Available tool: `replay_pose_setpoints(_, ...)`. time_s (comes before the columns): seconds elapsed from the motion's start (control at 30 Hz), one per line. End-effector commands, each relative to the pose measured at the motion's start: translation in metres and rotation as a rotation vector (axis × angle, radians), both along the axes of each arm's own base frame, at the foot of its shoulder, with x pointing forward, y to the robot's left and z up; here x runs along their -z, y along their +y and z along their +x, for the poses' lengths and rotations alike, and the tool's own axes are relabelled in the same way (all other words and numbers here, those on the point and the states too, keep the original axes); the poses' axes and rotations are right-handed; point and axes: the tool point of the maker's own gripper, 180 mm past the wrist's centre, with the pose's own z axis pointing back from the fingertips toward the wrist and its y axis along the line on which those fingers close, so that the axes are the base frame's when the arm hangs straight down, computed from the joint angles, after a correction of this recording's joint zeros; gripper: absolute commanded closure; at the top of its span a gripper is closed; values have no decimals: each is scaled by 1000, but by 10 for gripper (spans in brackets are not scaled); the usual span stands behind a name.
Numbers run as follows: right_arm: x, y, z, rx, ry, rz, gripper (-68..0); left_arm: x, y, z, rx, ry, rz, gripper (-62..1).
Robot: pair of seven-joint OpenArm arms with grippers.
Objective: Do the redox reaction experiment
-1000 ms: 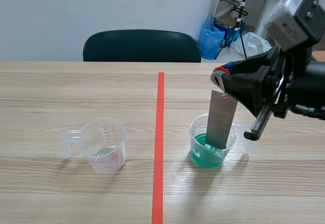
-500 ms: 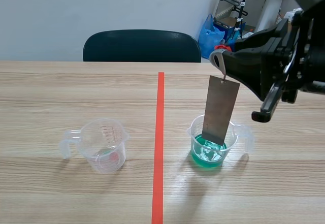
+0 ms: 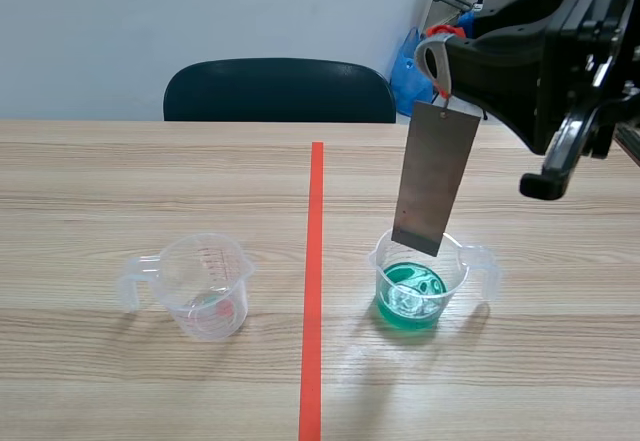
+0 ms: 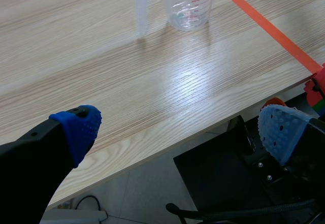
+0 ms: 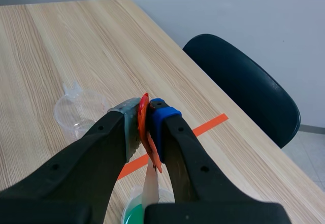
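A pale wooden counter (image 3: 150, 381) carries an orange-red tape line, with a dark chair (image 3: 280, 89) behind it. The right claw (image 3: 434, 57), held high, is pressed together on a red tab (image 5: 148, 132), from which a grey metal plate (image 3: 436, 176) hangs over the measuring cup of green liquid (image 3: 420, 283), its lower edge out of the liquid. The left claw (image 4: 179, 128) is spread wide off the counter's edge, the clear cup (image 4: 188, 3) well ahead of it.

No legible text is being shown anywhere. Red graduation marks and figures are being displayed on the wall of the clear measuring cup (image 4: 189, 3), but they are too small to be read.
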Motion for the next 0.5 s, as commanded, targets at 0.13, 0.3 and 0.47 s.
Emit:
replay_pose_setpoints(0.13,-13,-1,-1,-9,-45,0,-6,-5,-2,3,5,-22,-11,-623)
replay_pose_setpoints(0.3,-13,-1,-1,-8,-45,0,-6,-5,-2,3,5,-22,-11,-623)
replay_pose_setpoints(0.47,-13,-1,-1,-8,-45,0,-6,-5,-2,3,5,-22,-11,-623)
